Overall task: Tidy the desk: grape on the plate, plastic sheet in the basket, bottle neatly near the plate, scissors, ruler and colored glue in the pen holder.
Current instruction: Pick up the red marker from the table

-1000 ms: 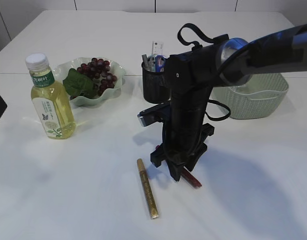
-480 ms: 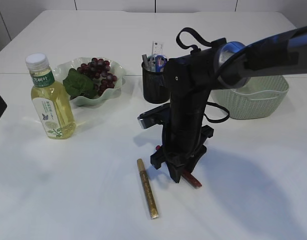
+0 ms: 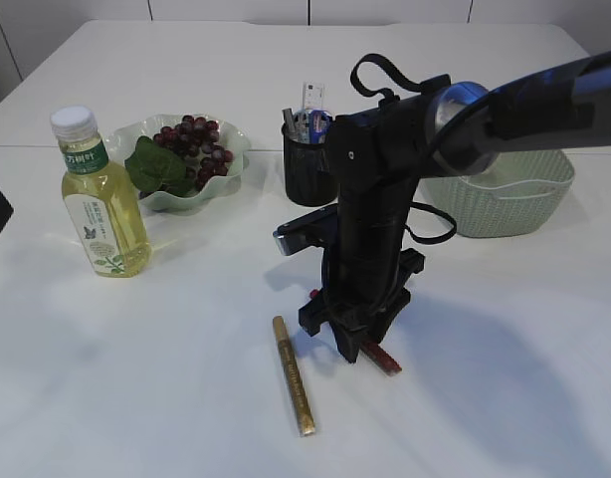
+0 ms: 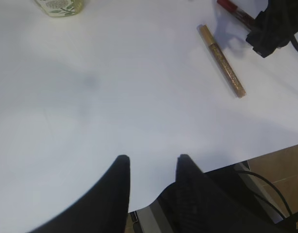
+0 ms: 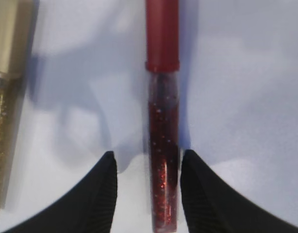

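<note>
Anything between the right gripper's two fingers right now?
Yes. In the right wrist view the red glitter glue tube lies lengthwise between the fingers of the right gripper, on the bare table. The gold tube lies outside them.

Right arm [image 3: 385,189]: matte black housing, black looped cable above, silver-blue collar behind. Fingers [image 5: 106,194]: black, ribbed, tapered.

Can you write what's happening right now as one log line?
right gripper: open, straddling red glitter glue | left gripper: open, empty | gold glitter glue: on table
</note>
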Controlling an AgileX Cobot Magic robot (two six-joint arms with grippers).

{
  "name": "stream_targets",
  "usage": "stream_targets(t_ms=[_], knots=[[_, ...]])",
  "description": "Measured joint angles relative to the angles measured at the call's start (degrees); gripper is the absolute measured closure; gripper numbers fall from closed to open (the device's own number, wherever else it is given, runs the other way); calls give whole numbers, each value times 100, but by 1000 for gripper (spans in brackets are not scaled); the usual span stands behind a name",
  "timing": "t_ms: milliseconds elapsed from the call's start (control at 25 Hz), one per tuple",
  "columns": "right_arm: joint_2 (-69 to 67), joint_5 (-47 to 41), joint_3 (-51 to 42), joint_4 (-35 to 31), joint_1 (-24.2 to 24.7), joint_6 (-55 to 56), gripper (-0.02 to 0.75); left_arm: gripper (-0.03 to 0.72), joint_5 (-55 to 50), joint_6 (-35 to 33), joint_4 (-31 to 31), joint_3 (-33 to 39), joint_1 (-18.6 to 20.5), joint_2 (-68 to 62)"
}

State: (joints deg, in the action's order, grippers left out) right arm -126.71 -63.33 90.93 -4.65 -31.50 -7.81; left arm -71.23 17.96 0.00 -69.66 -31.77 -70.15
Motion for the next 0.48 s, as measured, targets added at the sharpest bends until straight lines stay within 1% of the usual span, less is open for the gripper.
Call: stream_targets(t_ms=[480], knots=[[0, 0, 0, 10, 0, 0, 388, 449, 0, 0, 0, 0, 0, 0]])
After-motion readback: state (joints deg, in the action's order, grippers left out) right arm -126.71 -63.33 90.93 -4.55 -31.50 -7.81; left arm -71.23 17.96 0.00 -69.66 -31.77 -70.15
